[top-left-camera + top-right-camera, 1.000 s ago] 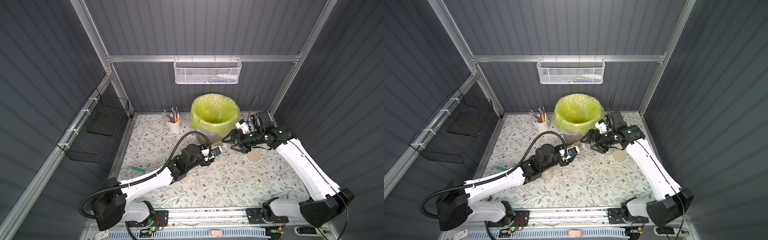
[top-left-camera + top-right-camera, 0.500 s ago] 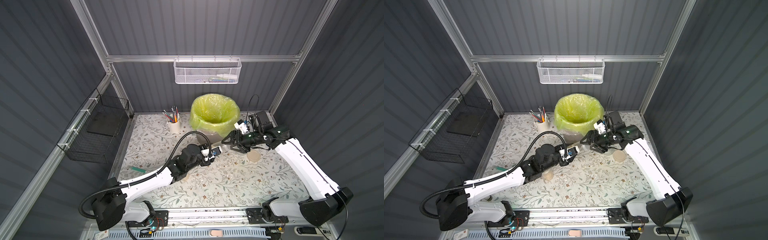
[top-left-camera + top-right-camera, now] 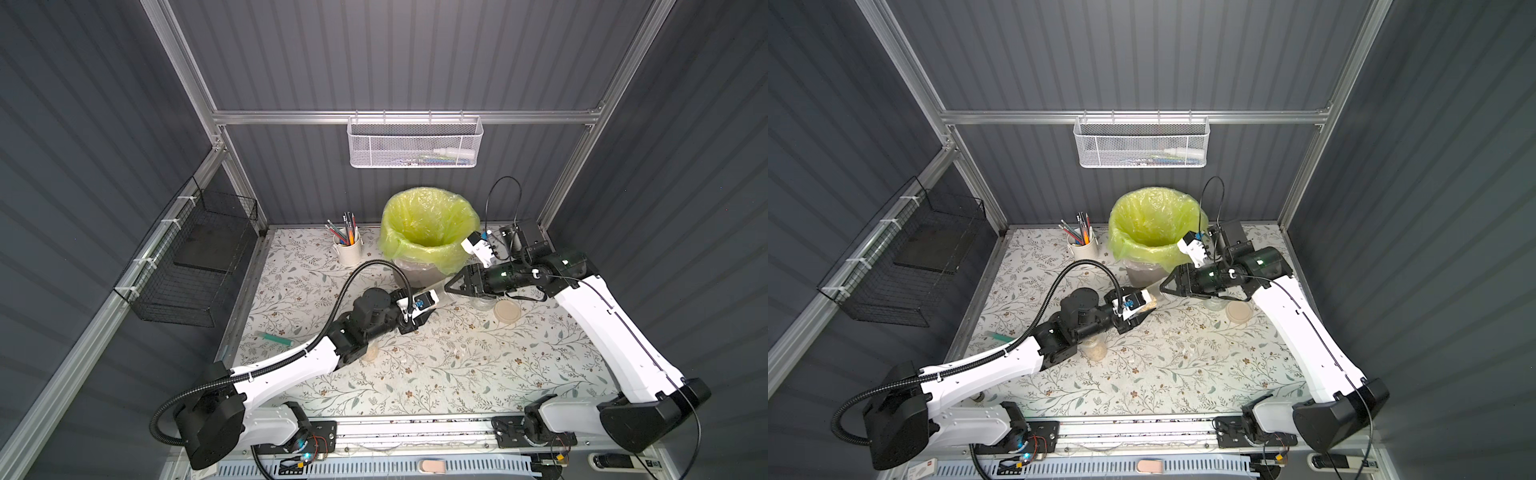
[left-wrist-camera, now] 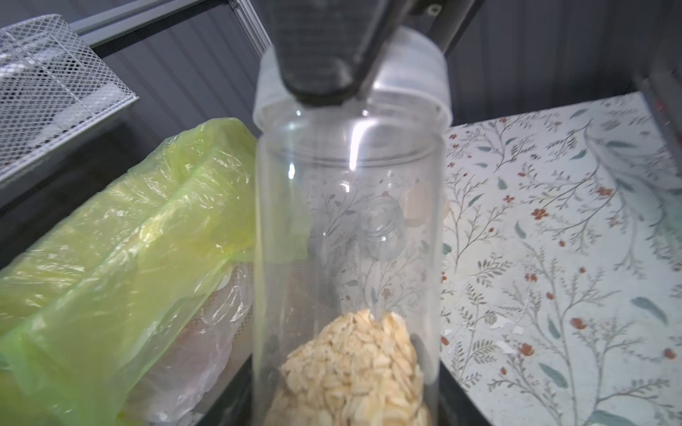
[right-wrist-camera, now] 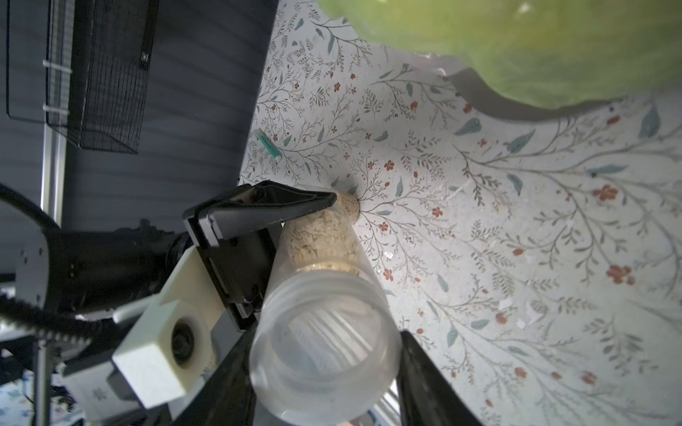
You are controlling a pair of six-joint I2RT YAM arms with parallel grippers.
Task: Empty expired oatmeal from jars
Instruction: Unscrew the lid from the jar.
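Right wrist view: right hand [image 5: 328, 335] pinches the frosted cap [image 5: 324, 369] of the clear cylindrical jar [image 4: 347, 221], left hand [image 3: 1144, 311] clamps its base. Likely slick, light (loose tan oatmeal [image 4: 354, 369]).

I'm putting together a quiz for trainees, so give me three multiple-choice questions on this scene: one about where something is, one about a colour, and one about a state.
1. Where does the beige lid lie?
A. on the table
B. in the wire basket
C. inside the mug

2. What colour is the bin bag?
A. black
B. yellow-green
C. blue

3. What is the right hand doing?
A. hanging open above the mug
B. gripping a pencil
C. shut on the cap of the tall jar

Answers:
1 A, it lies flat on the floral surface.
2 B, the liner is bright yellow-green in both top views.
3 C, its fingers press on the translucent cap while the left hand holds the end with the oatmeal.
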